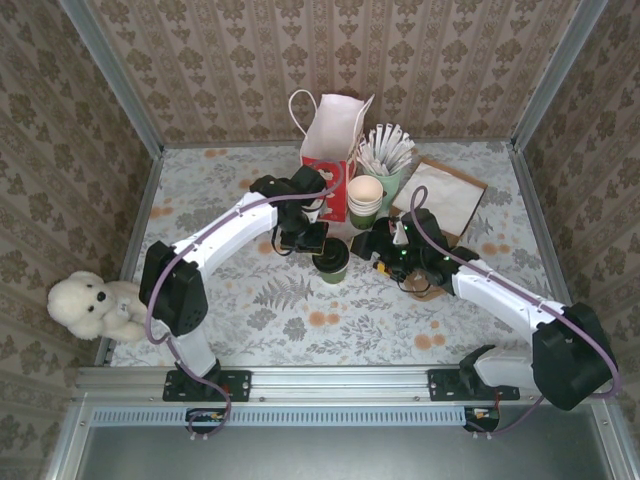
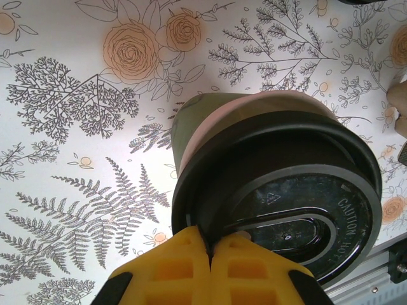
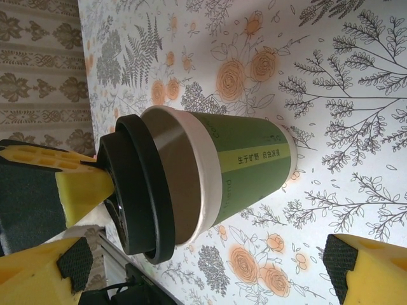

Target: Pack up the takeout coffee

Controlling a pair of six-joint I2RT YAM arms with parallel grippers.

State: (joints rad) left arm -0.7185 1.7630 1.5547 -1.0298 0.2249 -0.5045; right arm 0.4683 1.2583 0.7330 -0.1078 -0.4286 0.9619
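The takeout coffee (image 1: pixel 331 260), a green paper cup with a black lid, stands upright on the floral table in front of the red-and-white paper bag (image 1: pixel 330 140). My left gripper (image 1: pixel 316 240) is shut on the lid's rim. In the left wrist view its yellow fingers (image 2: pixel 184 267) pinch the near edge of the lid (image 2: pixel 286 197). My right gripper (image 1: pixel 363 247) is open just right of the cup and apart from it. In the right wrist view the coffee cup (image 3: pixel 241 171) sits ahead of my right gripper (image 3: pixel 206 264), and the left gripper's fingertip (image 3: pixel 82 184) holds the lid.
A stack of lidless green cups (image 1: pixel 365 198) and a green holder of white-wrapped sticks (image 1: pixel 385 155) stand right of the bag. Brown paper (image 1: pixel 445 195) lies at the back right. A white teddy bear (image 1: pixel 95 305) sits at the table's left edge. Patterned walls enclose the table.
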